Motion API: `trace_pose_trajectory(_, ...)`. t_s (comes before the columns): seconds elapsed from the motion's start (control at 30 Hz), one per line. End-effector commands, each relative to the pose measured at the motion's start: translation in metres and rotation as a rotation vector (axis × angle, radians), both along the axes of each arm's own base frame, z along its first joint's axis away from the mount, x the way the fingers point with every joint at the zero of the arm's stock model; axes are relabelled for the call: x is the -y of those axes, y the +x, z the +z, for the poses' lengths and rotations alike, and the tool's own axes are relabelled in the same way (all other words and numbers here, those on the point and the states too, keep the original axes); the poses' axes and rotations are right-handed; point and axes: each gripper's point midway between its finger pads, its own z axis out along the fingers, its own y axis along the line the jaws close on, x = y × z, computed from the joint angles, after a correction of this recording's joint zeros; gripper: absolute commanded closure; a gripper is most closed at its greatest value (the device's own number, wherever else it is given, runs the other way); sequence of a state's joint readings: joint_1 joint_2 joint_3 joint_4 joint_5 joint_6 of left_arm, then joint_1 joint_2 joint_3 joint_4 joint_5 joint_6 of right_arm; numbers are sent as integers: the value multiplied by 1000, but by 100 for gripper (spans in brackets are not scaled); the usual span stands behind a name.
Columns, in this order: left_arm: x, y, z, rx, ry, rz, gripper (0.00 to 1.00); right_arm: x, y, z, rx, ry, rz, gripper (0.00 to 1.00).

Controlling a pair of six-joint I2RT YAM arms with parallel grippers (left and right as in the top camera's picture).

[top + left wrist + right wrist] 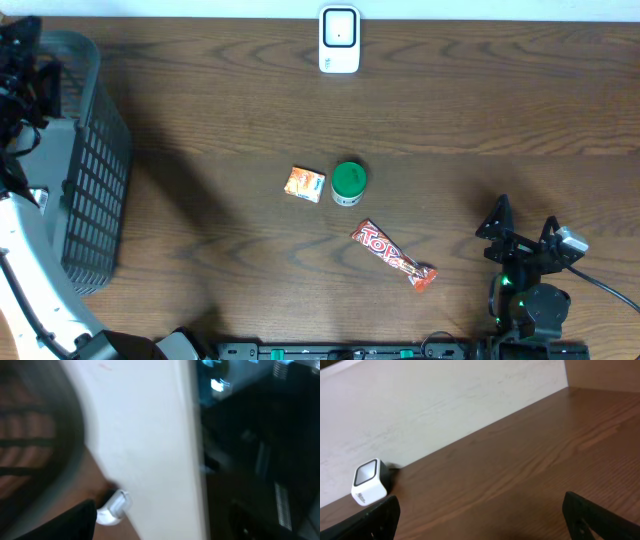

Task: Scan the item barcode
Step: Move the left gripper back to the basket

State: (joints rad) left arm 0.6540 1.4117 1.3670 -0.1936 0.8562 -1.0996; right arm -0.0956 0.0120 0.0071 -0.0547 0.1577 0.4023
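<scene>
Right gripper: resting released near the front edge, jaws spread and empty, idle well above the table.
Items: candy bar, green tub and orange packet are lying mid-table, well apart from the scanner standing at the far edge.
Left gripper: hanging over the basket, jaws wide; its blurring view is hiding any contents.

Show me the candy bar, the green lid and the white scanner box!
candy bar (393, 255): overhead view, middle of its red wrapper.
green lid (348, 178): overhead view, centre of the lid's top.
white scanner box (339, 38): overhead view, middle of its front face.
</scene>
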Motion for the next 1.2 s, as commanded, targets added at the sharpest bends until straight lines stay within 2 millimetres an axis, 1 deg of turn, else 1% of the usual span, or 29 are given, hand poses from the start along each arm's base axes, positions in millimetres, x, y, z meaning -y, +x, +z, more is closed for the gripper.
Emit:
trace_pose_trajectory(0.0, -34, -19, 0, -86, 268, 196, 16, 0, 0, 0, 5, 8, -2, 1)
trace_pose_trajectory(0.07, -50, -33, -22, -214, 324, 286, 16, 0, 0, 0, 5, 8, -2, 1)
trace_pose_trajectory(0.17, -73, -58, -50, -396, 415, 398, 16, 0, 0, 0, 5, 8, -2, 1)
trace_pose_trajectory(0.27, -88, -80, -67, -534, 463, 485, 15, 0, 0, 0, 5, 8, -2, 1)
trace_pose_trajectory(0.37, -96, -93, -74, -604, 502, 529, 15, 0, 0, 0, 5, 8, -2, 1)
trace_pose_trajectory(0.4, -98, -95, -75, -619, 509, 539, 10, 0, 0, 0, 5, 8, -2, 1)
trace_pose_trajectory(0.43, -99, -98, -76, -633, 515, 551, 8, 0, 0, 0, 5, 8, -2, 1)
trace_pose_trajectory(0.53, -110, -111, -78, -702, 582, 596, 7, 0, 0, 0, 5, 8, -2, 1)
trace_pose_trajectory(0.7, -131, -148, -91, -914, 670, 725, 3, 0, 0, 0, 5, 8, -2, 1)
trace_pose_trajectory(0.77, -133, -153, -96, -957, 679, 729, 3, 0, 0, 0, 5, 8, -2, 1)
trace_pose_trajectory(0.87, -136, -149, -108, -1002, 731, 659, 2, 0, 0, 0, 5, 8, -2, 1)
trace_pose_trajectory(0.93, -138, -136, -115, -1010, 811, 545, 3, 0, 0, 0, 5, 8, -2, 1)
trace_pose_trajectory(1.0, -138, -122, -126, -1021, 921, 379, 3, 0, 0, 0, 5, 8, -2, 1)
trace_pose_trajectory(1.07, -139, -116, -138, -1050, 993, 265, 3, 0, 0, 0, 5, 8, -2, 1)
trace_pose_trajectory(1.17, -142, -113, -157, -1106, 1060, 138, 3, 0, 0, 0, 5, 8, -2, 1)
